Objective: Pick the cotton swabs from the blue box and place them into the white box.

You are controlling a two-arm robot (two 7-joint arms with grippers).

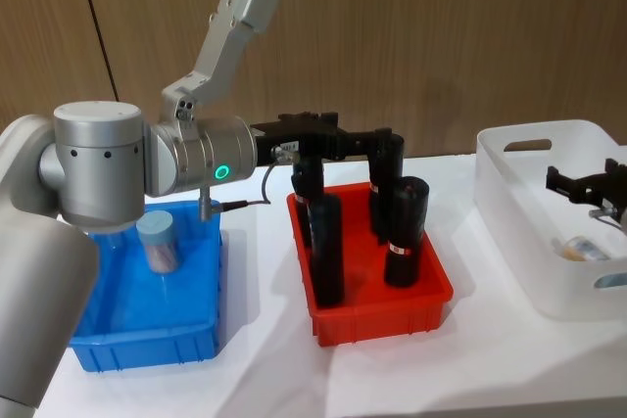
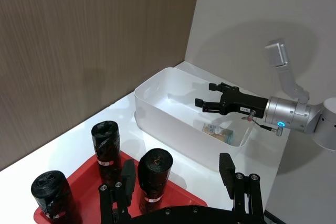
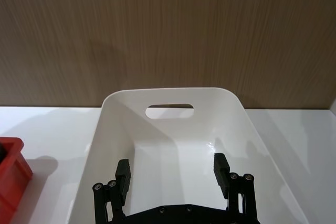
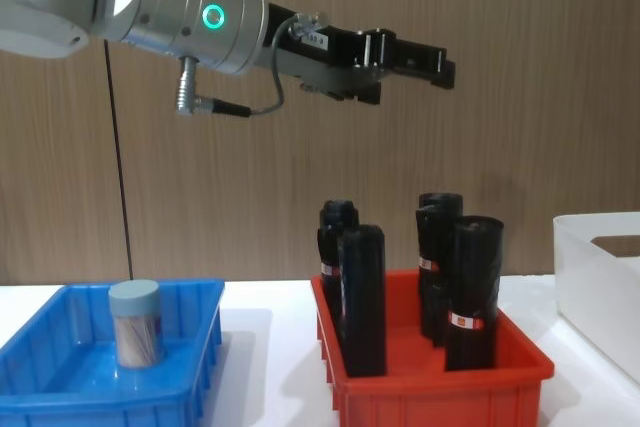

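1. Cotton swabs jar (image 4: 135,322), small, clear, cylindrical, grey-blue lid, is seen upright in shallow bright blue plastic box (image 4: 100,397).
2. Left gripper (image 4: 440,62) is held above red plastic tray (image 4: 440,392), fingers spread, empty.
3. Right gripper (image 3: 171,169) is held over translucent white plastic box (image 3: 121,129), fingers apart, empty; second jar (image 2: 218,131) is seen lying inside.

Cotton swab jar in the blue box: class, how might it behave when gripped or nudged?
Likely light: the cotton swab jar holds only thin sticks. Its smooth wall may slip. Standing upright in the blue box, it could tip, then roll.

left end effector (image 4: 441,65) open, right end effector (image 3: 172,167) open
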